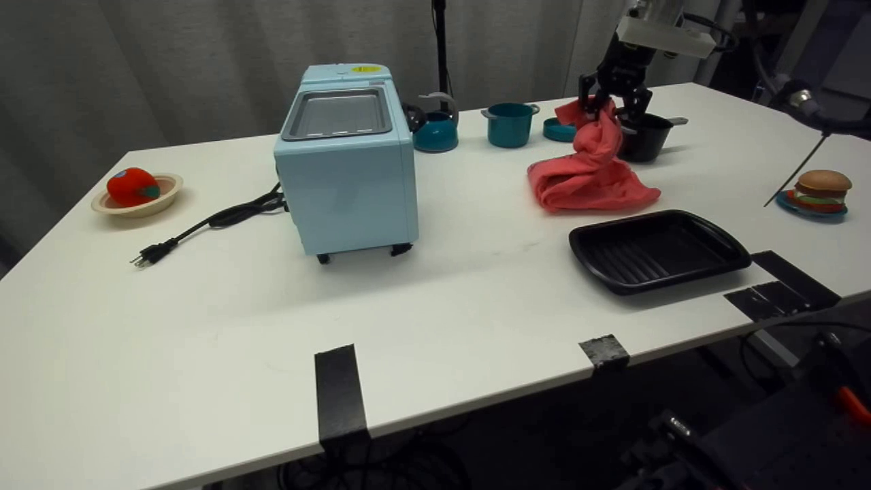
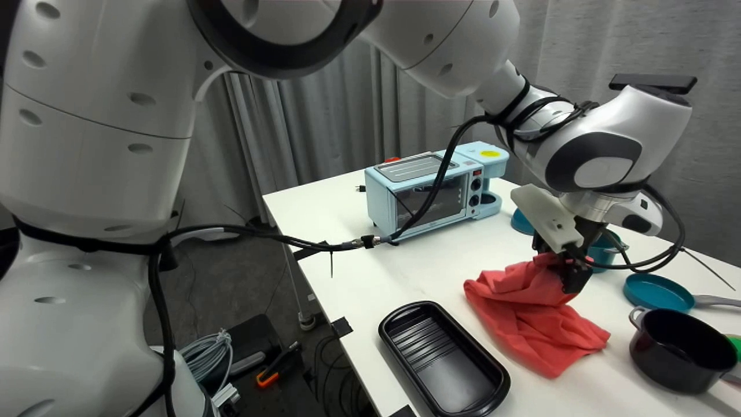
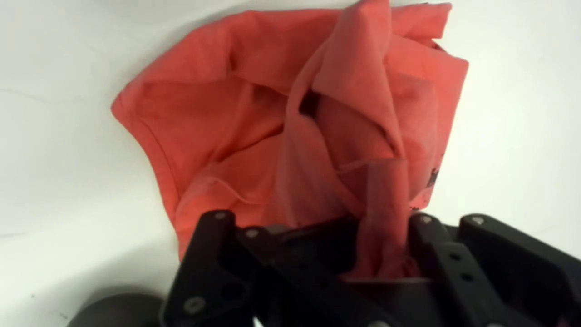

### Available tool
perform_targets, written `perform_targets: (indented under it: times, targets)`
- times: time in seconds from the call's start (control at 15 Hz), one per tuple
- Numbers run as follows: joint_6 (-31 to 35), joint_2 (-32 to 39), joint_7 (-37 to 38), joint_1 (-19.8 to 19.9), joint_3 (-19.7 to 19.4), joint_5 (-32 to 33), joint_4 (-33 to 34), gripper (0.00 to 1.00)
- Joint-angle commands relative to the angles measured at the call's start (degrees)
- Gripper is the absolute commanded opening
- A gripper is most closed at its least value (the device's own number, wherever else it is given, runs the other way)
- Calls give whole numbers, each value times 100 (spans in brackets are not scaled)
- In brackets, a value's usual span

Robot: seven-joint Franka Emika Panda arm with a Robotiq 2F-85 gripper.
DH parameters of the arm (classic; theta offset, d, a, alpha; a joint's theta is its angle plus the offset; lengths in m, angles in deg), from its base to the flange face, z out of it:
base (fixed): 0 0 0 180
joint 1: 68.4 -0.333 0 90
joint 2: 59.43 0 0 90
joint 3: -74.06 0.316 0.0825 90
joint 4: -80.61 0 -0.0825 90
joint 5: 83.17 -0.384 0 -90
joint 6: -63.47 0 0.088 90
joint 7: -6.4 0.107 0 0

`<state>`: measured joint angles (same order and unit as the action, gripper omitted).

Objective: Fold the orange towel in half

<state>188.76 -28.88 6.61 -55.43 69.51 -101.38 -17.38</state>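
Observation:
The orange-red towel [image 1: 590, 187] lies bunched on the white table, with its upper part pulled up into the gripper. It also shows in an exterior view [image 2: 529, 315] and in the wrist view [image 3: 204, 113], where its lower part spreads in loose folds and one corner points left. My gripper [image 1: 599, 109] is above the towel, and its fingers are closed around a gathered strip of cloth. The gripper also shows in an exterior view [image 2: 560, 265] and in the wrist view [image 3: 382, 236]. The cloth partly hides the fingertips. The rest of the towel rests on the table.
A black roasting pan [image 1: 660, 255] lies near the towel towards the table edge. A black pot [image 2: 674, 347] stands beside the towel. A teal pot [image 1: 510, 126] and teal pan [image 2: 654, 291] are behind the gripper. A light-blue toaster oven [image 1: 350, 194] and a burger [image 1: 822, 192] stand farther off.

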Motion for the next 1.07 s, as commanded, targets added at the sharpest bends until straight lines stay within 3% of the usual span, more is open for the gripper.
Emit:
perform_targets:
  times: [0.0,0.53,1.0]
  targets:
    - [-73,-101,58,-37,-101,250,-68,40]
    - [-87,-584,28,-199,-118,954,-247,99]
    - [-47,-1288,-208,-251,-11,816,-579,100]
